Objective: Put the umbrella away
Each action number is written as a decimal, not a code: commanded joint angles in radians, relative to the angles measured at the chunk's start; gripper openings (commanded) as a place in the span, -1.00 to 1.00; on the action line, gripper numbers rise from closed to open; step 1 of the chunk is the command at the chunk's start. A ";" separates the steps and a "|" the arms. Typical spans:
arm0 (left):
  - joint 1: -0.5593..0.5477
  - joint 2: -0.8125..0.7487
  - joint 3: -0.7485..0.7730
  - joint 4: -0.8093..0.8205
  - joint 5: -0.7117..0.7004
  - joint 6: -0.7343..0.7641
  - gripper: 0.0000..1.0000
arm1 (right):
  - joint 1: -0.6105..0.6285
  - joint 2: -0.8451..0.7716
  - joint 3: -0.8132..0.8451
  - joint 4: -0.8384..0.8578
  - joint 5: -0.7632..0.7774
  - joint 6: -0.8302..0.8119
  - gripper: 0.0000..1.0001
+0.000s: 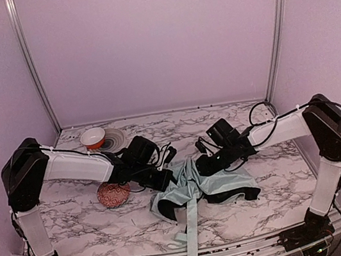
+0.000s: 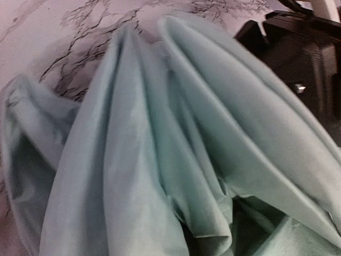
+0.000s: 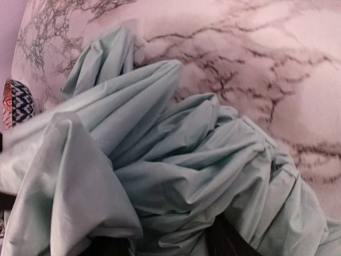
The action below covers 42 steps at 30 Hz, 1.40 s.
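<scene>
Mint umbrella (image 1: 194, 188) bunched between left fingers (image 1: 164, 179), right fingers (image 1: 207, 165) (closure unseen, cannot tell).

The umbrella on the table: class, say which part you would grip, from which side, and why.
Probably the raised mint folds at the middle of the umbrella, from above, pinching across a pleat. There the fabric stands up in ridges that can be pinched; its edges lie flat on the table. No shaft or handle shows.

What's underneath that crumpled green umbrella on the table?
The umbrella lies on the marble table; its black lining peeks out at the edges. Any shaft or handle beneath is covered by fabric.
</scene>
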 commanded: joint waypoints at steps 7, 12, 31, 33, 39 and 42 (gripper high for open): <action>-0.010 -0.142 -0.077 0.157 -0.015 -0.086 -0.76 | -0.037 0.106 0.332 -0.169 0.091 -0.179 0.12; -0.009 -0.224 -0.077 0.003 -0.076 0.055 0.00 | -0.090 0.023 0.425 -0.361 0.093 -0.330 0.44; 0.220 -0.191 0.052 -0.211 -0.094 0.008 0.73 | -0.520 0.046 0.368 -0.563 -0.183 -0.532 0.88; 0.219 -0.146 0.045 -0.210 -0.044 -0.026 0.75 | -0.518 0.077 0.342 -0.565 -0.254 -0.560 0.83; 0.204 -0.094 -0.027 -0.174 0.018 -0.062 0.72 | -0.464 0.068 0.208 -0.498 -0.351 -0.556 0.73; 0.148 -0.067 -0.033 -0.113 0.083 -0.070 0.62 | -0.368 0.060 0.168 -0.424 -0.417 -0.512 0.69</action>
